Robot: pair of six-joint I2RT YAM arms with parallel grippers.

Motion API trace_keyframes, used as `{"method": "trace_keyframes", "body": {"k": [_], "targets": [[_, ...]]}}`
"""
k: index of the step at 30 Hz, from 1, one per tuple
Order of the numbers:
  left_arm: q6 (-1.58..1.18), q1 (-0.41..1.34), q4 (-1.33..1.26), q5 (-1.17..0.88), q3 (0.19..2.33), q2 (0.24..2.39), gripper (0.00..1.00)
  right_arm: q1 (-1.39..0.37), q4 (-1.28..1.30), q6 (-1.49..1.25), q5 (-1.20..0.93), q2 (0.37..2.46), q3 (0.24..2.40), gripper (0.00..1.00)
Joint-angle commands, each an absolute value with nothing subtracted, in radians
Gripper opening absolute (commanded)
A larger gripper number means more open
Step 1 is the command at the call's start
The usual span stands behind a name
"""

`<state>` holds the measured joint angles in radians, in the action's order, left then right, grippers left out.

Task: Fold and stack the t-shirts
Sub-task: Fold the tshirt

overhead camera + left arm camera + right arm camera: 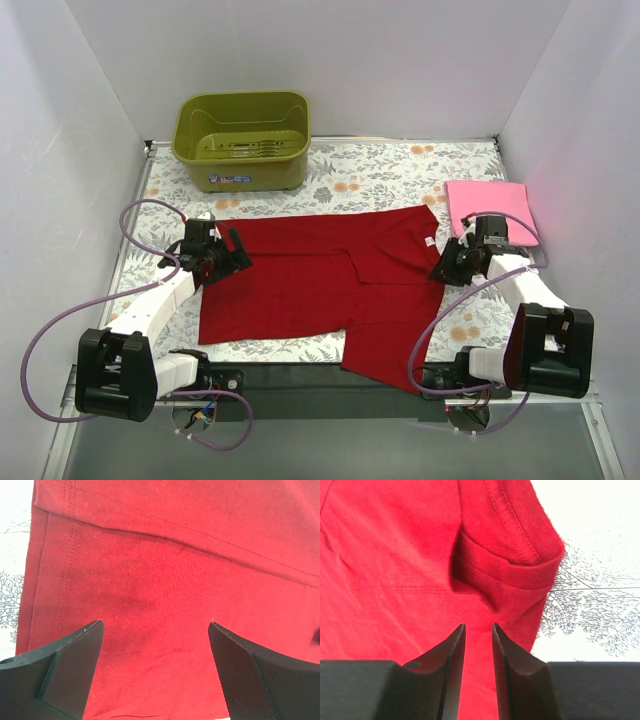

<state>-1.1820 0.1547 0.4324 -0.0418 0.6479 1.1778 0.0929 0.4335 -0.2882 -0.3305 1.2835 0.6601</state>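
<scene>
The deep red t-shirt [310, 280] lies spread across the middle of the floral tablecloth, with one flap hanging over the near edge. The light pink t-shirt [490, 205] lies folded flat at the right rear. My left gripper [235, 258] is open just above the red shirt's left edge; in the left wrist view the red cloth [175, 580] fills the wide gap of the gripper [156, 624]. My right gripper [447, 268] is at the shirt's right edge. In the right wrist view it [478, 626] is nearly closed, above puckered red cloth [395, 580] by a hemmed fold.
An olive-green plastic tub [243, 140] stands at the back left. The floral tablecloth [380, 175] shows behind the shirt and near the right arm. White walls close in the table on three sides. Purple cables loop beside both arms.
</scene>
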Motion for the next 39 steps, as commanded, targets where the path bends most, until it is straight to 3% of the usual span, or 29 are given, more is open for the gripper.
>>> {"method": "trace_keyframes", "body": {"k": [1,8,16,22,30,39], "targets": [[-1.167,0.16,0.413,-0.052,0.657,1.166,0.79,0.027,0.453,-0.261,-0.269,1.206,0.735,0.31],[-1.166,0.16,0.41,-0.052,0.658,1.173,0.79,-0.257,0.347,-0.294,-0.239,1.244,0.818,0.31],[-1.164,0.16,0.413,-0.041,0.657,1.172,0.79,-0.446,0.23,-0.362,-0.236,1.477,0.876,0.28],[-1.164,0.16,0.411,-0.043,0.657,1.172,0.79,-0.55,0.227,-0.384,-0.192,1.545,0.879,0.29],[-1.164,0.16,0.413,-0.043,0.66,1.172,0.79,-0.655,0.313,-0.345,0.055,1.542,0.946,0.41],[-1.164,0.16,0.413,-0.041,0.657,1.17,0.79,-0.739,0.379,-0.325,0.195,1.647,1.034,0.39]]}}
